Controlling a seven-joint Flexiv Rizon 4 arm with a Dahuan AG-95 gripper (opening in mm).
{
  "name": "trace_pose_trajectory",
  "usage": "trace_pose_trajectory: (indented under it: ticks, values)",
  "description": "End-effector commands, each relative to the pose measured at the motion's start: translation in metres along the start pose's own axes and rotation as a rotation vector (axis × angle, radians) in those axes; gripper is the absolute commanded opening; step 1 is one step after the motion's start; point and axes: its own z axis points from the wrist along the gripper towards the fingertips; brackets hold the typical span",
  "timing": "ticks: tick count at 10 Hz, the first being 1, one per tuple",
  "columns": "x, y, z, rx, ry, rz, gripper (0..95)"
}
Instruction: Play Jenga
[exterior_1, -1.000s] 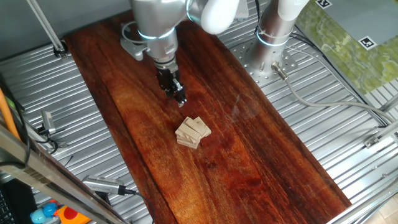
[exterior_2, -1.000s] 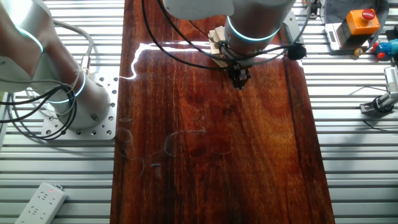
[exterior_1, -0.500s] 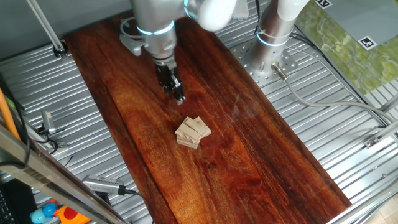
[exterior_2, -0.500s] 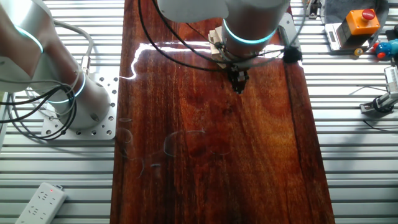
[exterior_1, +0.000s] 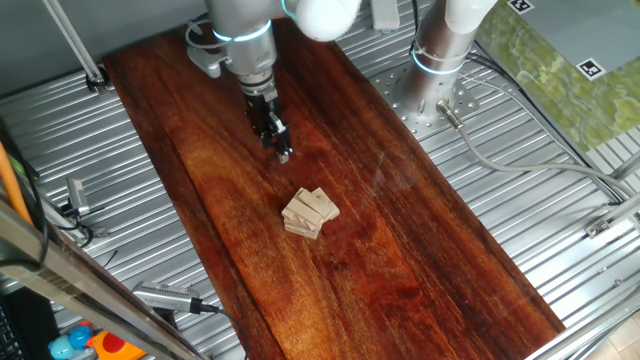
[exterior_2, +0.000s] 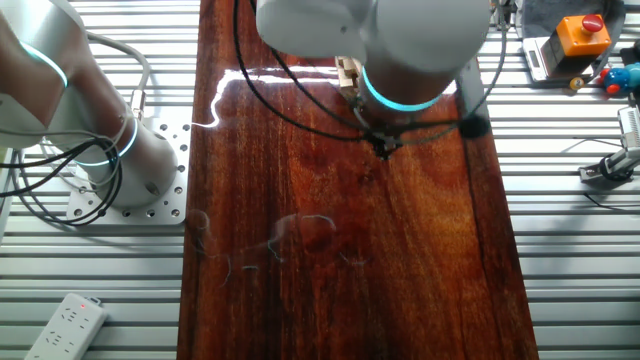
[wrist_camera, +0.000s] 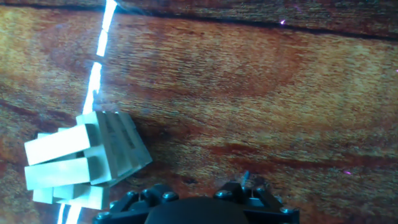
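Pale tan wooden Jenga block stack (exterior_1: 311, 213) in crossed layers, on dark reddish wood board (exterior_1: 400, 250), near board middle; layer count hard to tell, roughly three or four. Mostly hidden behind grey arm wrist in other fixed view, only a sliver (exterior_2: 347, 72) showing. At lower left in hand view (wrist_camera: 81, 158). One black two-finger gripper (exterior_1: 282, 152), apart from stack, holding nothing. Fingers look apart, tips tiny; cannot tell for sure.
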Motion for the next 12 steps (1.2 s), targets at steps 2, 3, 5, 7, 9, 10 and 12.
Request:
trace_pose_trajectory:
  ticks: [2,3,5,7,9,10,12]
  values:
    - [0.0,-0.001,0.003,-0.026,0.007,-0.005,76.0]
    - [0.0,-0.001,0.003,-0.025,0.008,-0.002,76.0]
    - [-0.001,0.0,0.003,-0.016,0.004,0.003,76.0]
    - [-0.001,0.0,0.003,-0.025,-0.022,-0.023,76.0]
    - [-0.001,0.002,0.005,-0.034,-0.051,-0.03,76.0]
    - [-0.003,0.005,0.007,-0.03,-0.057,-0.048,76.0]
    - [-0.006,0.016,0.015,-0.037,-0.05,-0.052,76.0]
